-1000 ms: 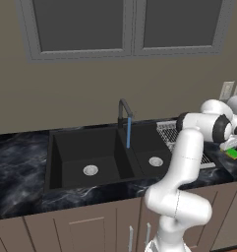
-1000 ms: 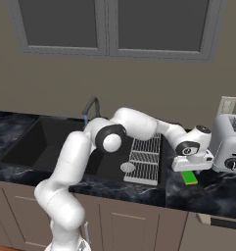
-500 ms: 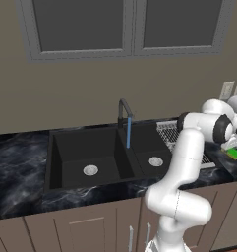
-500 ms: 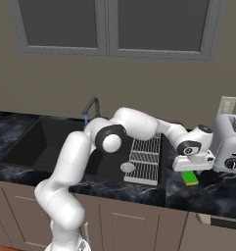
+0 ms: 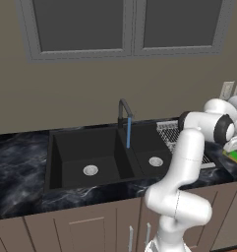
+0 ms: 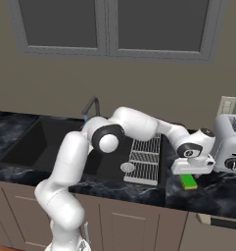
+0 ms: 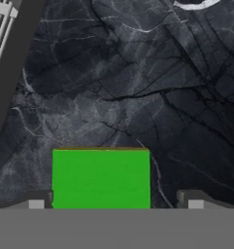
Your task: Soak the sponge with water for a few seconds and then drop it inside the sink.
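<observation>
The green sponge [image 7: 101,178] lies flat on the dark marble counter right of the sink [image 5: 56,147]; it shows under the hand as the sponge [image 6: 189,181] and the sponge [image 5: 235,156]. My gripper [image 7: 116,200] hangs just above it, open, one fingertip [image 7: 38,200] on each side and wider than the block. The gripper [image 6: 190,172] is far right of the basins. A thin blue stream of water [image 5: 128,133] runs from the dark faucet [image 5: 122,106] into the sink.
A metal wire drying rack [image 6: 144,157] lies between the sink and the sponge. A silver toaster [image 6: 229,147] stands close to the right of the hand. Wall outlets [image 6: 227,105] sit behind it. The counter's front edge is just below the sponge.
</observation>
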Controlling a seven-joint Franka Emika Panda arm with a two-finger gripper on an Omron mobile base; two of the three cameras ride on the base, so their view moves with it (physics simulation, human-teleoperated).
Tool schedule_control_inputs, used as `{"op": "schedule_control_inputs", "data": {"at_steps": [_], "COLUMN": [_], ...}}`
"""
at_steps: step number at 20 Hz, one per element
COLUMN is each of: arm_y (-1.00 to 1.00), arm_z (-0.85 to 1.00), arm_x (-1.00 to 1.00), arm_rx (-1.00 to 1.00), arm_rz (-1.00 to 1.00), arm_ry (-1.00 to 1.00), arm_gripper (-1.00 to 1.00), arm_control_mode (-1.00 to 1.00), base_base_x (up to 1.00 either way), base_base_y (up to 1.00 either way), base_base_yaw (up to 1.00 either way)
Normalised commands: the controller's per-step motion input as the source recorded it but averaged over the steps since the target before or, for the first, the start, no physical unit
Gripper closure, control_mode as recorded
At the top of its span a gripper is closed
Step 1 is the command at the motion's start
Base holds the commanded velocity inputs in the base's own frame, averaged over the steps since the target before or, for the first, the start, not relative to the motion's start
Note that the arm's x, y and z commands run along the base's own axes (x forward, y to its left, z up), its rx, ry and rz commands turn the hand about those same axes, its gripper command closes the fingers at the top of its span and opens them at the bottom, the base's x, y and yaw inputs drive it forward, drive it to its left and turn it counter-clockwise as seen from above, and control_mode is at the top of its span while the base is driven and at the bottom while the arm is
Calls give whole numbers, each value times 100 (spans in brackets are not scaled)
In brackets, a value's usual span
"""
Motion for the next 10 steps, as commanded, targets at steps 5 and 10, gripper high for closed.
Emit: {"op": "schedule_control_inputs", "data": {"at_steps": [5, 10], "arm_y": [21, 1], "arm_z": [0, -54], "arm_x": [-4, -18], "arm_rx": [2, 0], "arm_rz": [0, 3], "arm_ry": [0, -2], "arm_gripper": [-100, -100], "arm_control_mode": [-100, -100], "base_base_x": [0, 0], "base_base_y": [0, 0], "base_base_yaw": [0, 0]}}
